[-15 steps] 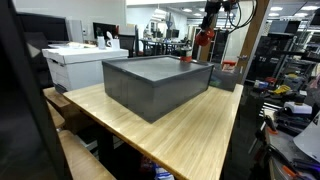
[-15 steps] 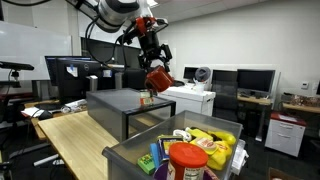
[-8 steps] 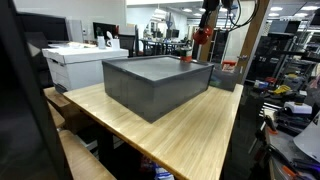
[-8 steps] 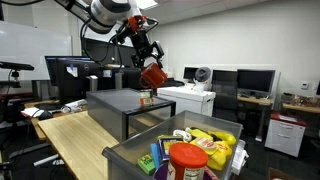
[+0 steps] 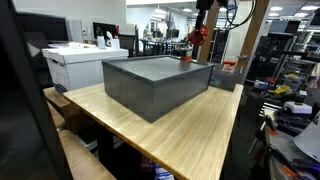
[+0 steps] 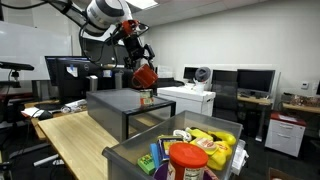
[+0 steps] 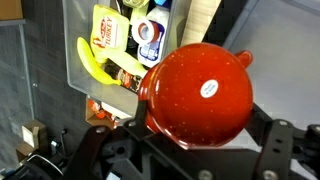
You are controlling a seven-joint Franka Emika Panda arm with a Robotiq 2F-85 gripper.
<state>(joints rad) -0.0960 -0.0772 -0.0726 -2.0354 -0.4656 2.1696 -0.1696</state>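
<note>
Exterior view, held thing: a red round glossy pot (image 5: pixel 196 37) hangs high in the air, clamped in the robot's gripper (image 5: pixel 198 28).
Exterior view, below it: a dark grey open box (image 5: pixel 155 85) stands on a light wooden table (image 5: pixel 190 135); the pot appears to be over the box's far end, just above its rim.
Exterior view, beside: a white storage box (image 5: pixel 75 62) stands apart from the pot.
Exterior view, grip: the gripper (image 6: pixel 140 63) holds the pot (image 6: pixel 145 76) tilted above the box (image 6: pixel 125 108).
Exterior view, foreground: a clear plastic bin (image 6: pixel 125 160) full of bright groceries, well apart.
Wrist view, grip: the gripper (image 7: pixel 190 150) spans the pot (image 7: pixel 200 95) at its widest, jaws spread far.
Wrist view, handling: it looks stiff, smooth and rounded, so likely slippery; a hold across the middle or on the small handle side suits it. I cannot judge its weight.
Wrist view, below: the bin (image 7: pixel 75 60) holds a yellow banana (image 7: pixel 92 62).
</note>
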